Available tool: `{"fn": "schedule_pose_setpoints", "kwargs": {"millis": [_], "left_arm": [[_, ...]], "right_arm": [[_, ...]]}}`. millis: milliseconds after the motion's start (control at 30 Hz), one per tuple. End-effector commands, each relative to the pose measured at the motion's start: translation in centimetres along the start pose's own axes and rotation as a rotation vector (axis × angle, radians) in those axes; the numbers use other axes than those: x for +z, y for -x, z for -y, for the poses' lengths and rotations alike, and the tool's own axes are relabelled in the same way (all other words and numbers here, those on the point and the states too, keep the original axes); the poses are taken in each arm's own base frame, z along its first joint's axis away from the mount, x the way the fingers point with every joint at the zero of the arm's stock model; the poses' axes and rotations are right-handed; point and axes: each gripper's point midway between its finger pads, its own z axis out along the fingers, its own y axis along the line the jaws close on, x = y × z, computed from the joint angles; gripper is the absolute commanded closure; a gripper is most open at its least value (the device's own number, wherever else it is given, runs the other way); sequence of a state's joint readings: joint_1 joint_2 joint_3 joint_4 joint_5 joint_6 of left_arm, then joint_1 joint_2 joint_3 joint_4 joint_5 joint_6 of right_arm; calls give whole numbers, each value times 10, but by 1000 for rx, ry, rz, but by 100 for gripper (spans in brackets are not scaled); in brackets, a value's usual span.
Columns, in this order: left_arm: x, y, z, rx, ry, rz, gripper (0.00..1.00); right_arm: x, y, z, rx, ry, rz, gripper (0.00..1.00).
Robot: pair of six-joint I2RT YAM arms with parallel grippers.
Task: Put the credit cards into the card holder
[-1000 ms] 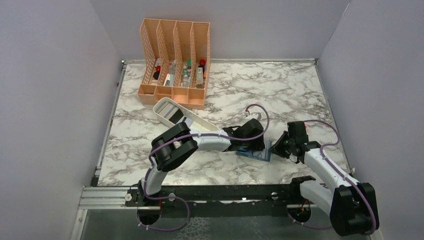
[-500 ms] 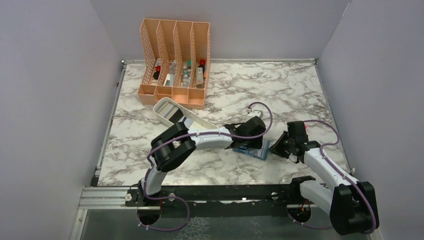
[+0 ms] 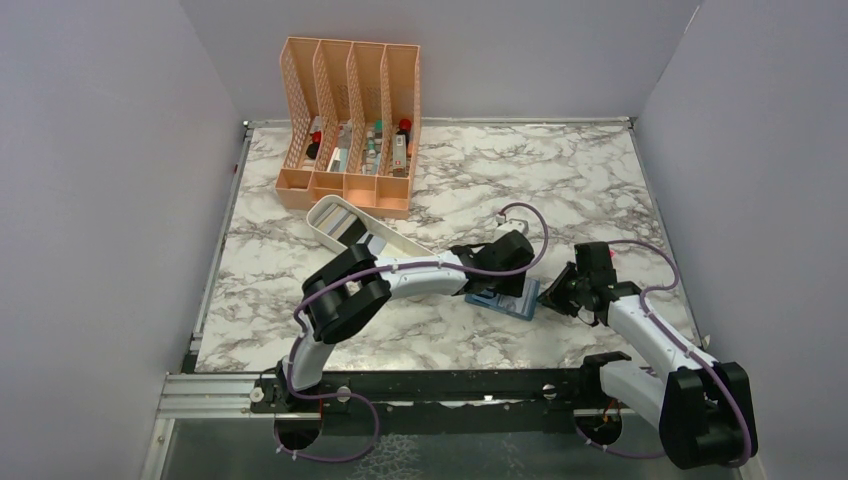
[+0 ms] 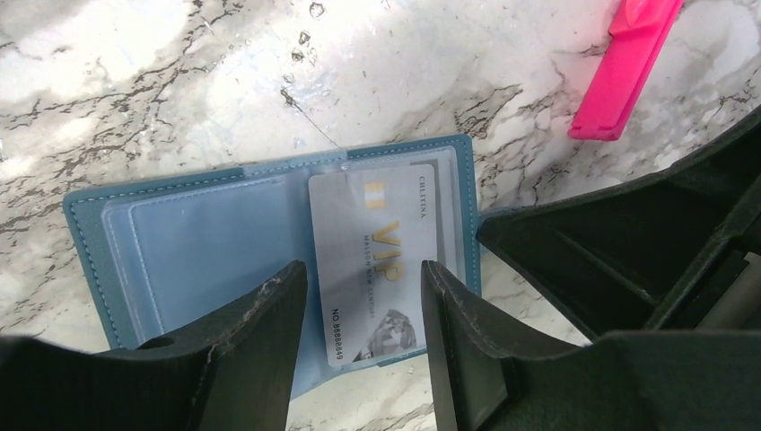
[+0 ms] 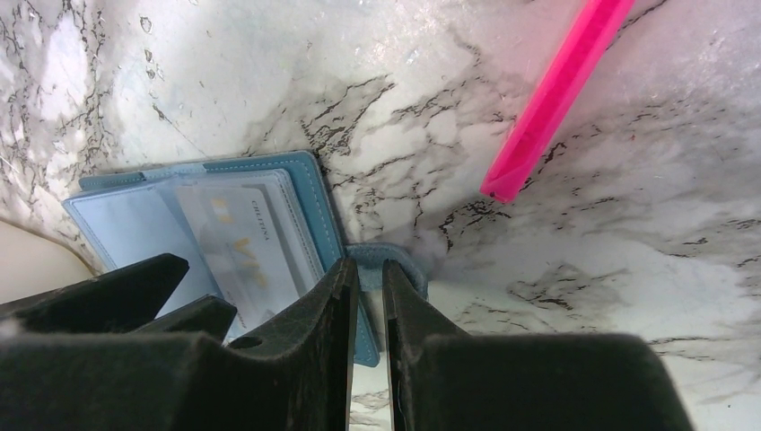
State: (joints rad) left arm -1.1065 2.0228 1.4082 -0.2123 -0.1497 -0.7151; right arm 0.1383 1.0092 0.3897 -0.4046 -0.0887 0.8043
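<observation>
Card holder [image 4: 206, 242] lies open, VIP card [image 4: 377, 242] half in its right slot between my left gripper's [image 4: 362, 274] spread jaws; my right gripper [image 5: 366, 269] pinches the snap tab [image 5: 399, 254].

left gripper [image 3: 497, 288] hovers over the teal card holder [image 3: 520, 305] (mid-table), right gripper [image 3: 547, 295] at its right edge; peach organizer [image 3: 350, 110] and white tray [image 3: 340, 226] sit back left.

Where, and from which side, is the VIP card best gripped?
Grip the VIP card by the long edge sticking out of the slot, coming from above: it lies flat, and its other long edge is tucked in the slot.
</observation>
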Motion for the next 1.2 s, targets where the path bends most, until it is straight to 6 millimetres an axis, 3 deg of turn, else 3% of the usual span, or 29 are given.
{"fn": "schedule_pose_setpoints", "kwargs": {"millis": [0,633,900,967,1167], "left_arm": [[4,-3,10,3,-34,-19,46],[8,-7,16,-23,-75,-26,46],[4,-1,31,-67,-191,-10,46],[7,-10,23,-72,-174,-29,46],[0,-1,19,-49,-142,-4,45]], "right_arm": [[2,0,-1,-1,4,-1,78],[4,-2,-1,-3,4,-5,78],[3,-2,-1,-3,6,-5,78],[3,-1,-1,-5,7,-5,78],[3,0,-2,-9,6,1,78]]}}
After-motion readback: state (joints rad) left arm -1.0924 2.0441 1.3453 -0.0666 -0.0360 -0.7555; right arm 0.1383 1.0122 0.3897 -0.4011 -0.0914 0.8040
